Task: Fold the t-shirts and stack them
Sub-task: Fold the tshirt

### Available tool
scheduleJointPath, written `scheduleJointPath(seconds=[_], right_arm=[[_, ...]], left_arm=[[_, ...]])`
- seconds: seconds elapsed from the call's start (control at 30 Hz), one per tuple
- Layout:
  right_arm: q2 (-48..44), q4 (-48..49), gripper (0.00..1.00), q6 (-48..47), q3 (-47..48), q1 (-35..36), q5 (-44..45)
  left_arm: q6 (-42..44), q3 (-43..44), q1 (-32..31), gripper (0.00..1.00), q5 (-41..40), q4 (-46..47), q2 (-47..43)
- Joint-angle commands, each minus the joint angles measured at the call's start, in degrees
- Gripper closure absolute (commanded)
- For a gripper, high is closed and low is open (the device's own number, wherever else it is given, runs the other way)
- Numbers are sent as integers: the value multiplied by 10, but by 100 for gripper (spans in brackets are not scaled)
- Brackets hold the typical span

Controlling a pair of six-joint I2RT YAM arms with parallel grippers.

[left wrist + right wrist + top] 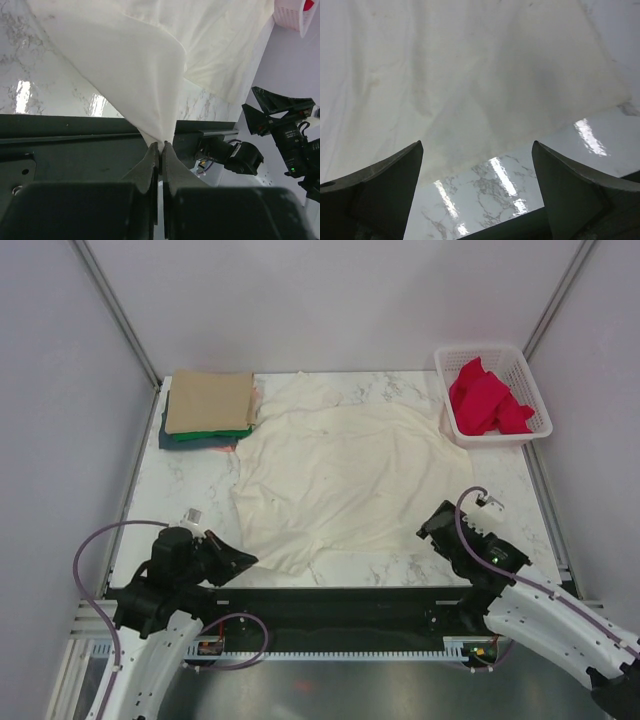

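Note:
A large cream t-shirt point(340, 465) lies spread over the middle of the marble table. My left gripper point(245, 561) is shut on its near left hem; in the left wrist view point(161, 145) the cloth point(135, 75) rises in a tent from the closed jaws. My right gripper point(430, 525) is open and empty, just off the shirt's near right edge; in the right wrist view point(477, 150) it hovers over that hem point(485, 100). A stack of folded shirts, tan point(208, 400) over green point(205, 435) and teal, sits at the back left.
A white mesh basket point(532, 400) holding red cloth point(485, 400) stands at the back right. The black rail point(330, 595) runs along the table's near edge. Grey walls enclose the table on three sides.

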Motion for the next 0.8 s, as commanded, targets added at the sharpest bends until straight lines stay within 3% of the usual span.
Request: scheduleJointPath(seconds=[0.0,0.07,0.2,0.33,0.5,0.77], right_arm=[[113,-86,2,34,61,-7,86],[188,-89,2,25,89,-30,78],[227,-51,2,-28,92,-116,51],[182,12,2,-125,64,-316,-46],[206,20,2,-146,51,-448,-99],[197,85,28,-139,-6,-472,-183]], left_arm=[[21,51,-1,98,-18,-20,42],[60,65,-1,98,-46,-13,71],[123,73,-1,98,-60,45,147],[155,64,-1,98,-5,102,185],[153,45,-1,98,10,149,194],[154,22,-1,98,30,196,196]])
